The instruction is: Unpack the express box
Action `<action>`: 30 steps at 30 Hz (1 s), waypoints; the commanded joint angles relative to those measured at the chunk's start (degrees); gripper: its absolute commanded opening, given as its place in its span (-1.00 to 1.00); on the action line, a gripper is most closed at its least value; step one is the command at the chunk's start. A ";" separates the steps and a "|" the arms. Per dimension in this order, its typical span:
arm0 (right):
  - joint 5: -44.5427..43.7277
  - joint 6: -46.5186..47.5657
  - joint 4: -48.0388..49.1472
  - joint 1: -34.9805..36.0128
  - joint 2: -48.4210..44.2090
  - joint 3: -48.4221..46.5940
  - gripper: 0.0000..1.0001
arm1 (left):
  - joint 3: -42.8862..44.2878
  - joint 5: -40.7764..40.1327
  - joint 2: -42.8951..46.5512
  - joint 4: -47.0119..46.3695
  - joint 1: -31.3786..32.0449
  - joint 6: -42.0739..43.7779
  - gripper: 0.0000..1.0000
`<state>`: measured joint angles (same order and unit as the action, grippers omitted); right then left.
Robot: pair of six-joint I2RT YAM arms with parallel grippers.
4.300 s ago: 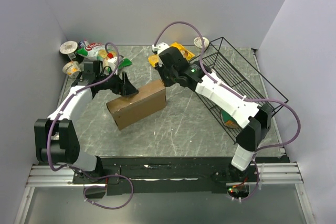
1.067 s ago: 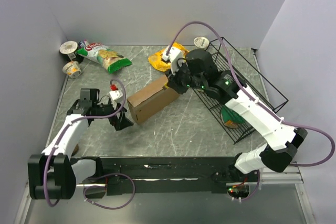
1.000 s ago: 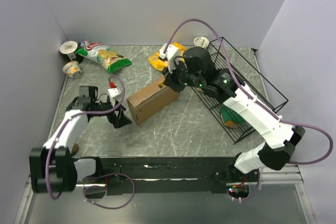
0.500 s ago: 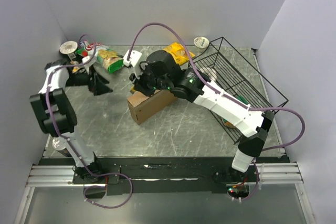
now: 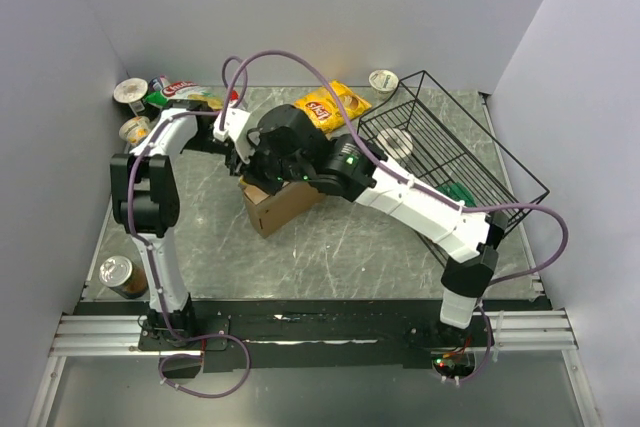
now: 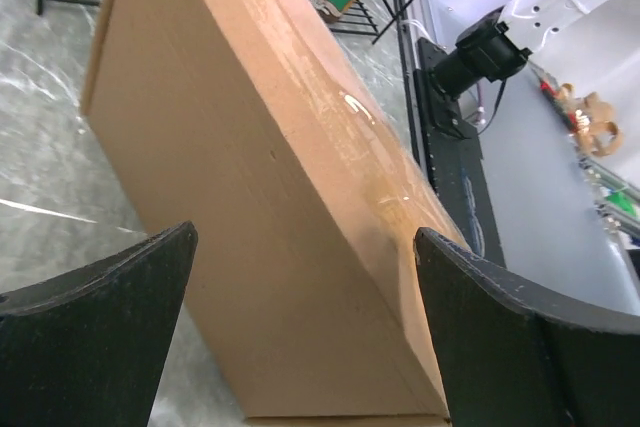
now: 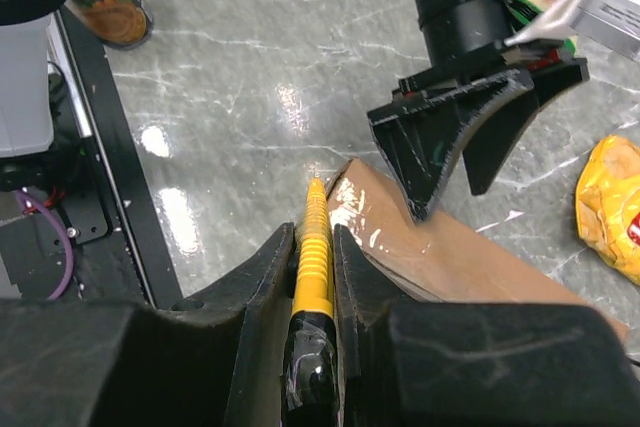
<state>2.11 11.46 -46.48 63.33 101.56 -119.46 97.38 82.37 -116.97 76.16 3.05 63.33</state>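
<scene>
Right fingers (image 7: 345, 262) are pinched tight on a yellow tool (image 7: 314, 209), likely a cutter. It is held lengthwise so that its tip points at the near corner of the cardboard box (image 7: 450, 247), at or just short of the edge. I judge this is to start a slit along the glossy strip on the lid, probably tape. Across the box, the left fingers (image 6: 100, 337) are spread wide and hold nothing. One stands to each side of the box's end with no clear contact, seemingly placed to brace it so it cannot slide on the table (image 5: 350, 237) under the blade. In the overhead view the box lies closed and slanted at centre-left. A yellow snack bag (image 5: 330, 105) is above it and a wire basket (image 5: 450, 147) is at right, both out of the tool's way.
</scene>
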 commanded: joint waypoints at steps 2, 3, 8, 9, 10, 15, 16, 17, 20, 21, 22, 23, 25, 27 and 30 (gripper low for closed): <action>-4.39 -0.04 0.42 1.36 2.50 -2.27 -1.00 | 1.05 3.33 -2.47 2.15 -0.06 -0.40 0.93; -4.39 -0.21 0.51 1.53 2.77 -2.62 -1.00 | 1.05 3.41 -2.91 2.15 -0.06 -0.66 0.93; -5.27 -0.13 0.51 1.62 4.44 -3.06 -1.00 | 0.88 2.37 -2.92 2.06 0.46 -1.02 0.93; -5.97 -0.13 0.16 1.62 4.96 -3.15 -1.00 | 0.88 1.84 -2.83 1.98 0.55 -1.10 0.93; -6.76 -0.21 -0.10 1.53 5.23 -3.15 -1.00 | 0.27 1.31 -2.65 1.28 0.64 -3.02 0.93; -8.79 -0.92 0.42 1.62 6.19 -3.15 -1.00 | -7.36 -5.17 3.30 -22.75 1.08 -21.54 0.93; -9.92 -1.18 0.60 1.62 6.37 -3.24 -1.00 | -12.34 -6.85 5.33 -29.16 1.26 -31.85 0.93; -10.28 -1.62 0.69 1.62 6.46 -3.24 -1.00 | -15.35 -9.04 7.52 -35.75 1.52 -37.17 0.93; -11.25 -2.84 1.04 1.62 7.07 -3.67 -1.00 | -24.68 -13.98 14.65 -59.77 1.61 -53.10 0.93; -11.51 -3.20 1.04 1.53 7.42 -4.02 -1.00 | -25.22 -14.34 14.84 -61.55 1.61 -54.79 0.93; -11.60 -3.46 0.87 1.62 7.60 -4.29 -1.00 | -23.75 -14.43 14.23 -59.92 1.61 -54.72 0.93; -11.95 -4.34 0.78 1.62 7.69 -4.55 -1.00 | -22.60 -14.34 13.53 -58.25 1.78 -54.28 0.93; -11.87 -4.96 0.69 1.88 7.60 -4.47 -1.00 | -21.27 -15.04 12.11 -57.09 1.87 -54.54 0.93; -11.17 -5.05 0.34 2.06 7.43 -4.38 -1.00 | -22.67 -15.83 13.25 -59.88 1.96 -56.20 0.93; -10.64 -4.08 0.07 2.50 7.25 -4.55 -1.00 | -24.70 -16.63 14.13 -62.54 2.14 -57.97 0.93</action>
<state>-8.14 7.99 -47.22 64.75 109.67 -120.88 74.43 72.01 -103.42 21.52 4.93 9.08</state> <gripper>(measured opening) 0.251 0.966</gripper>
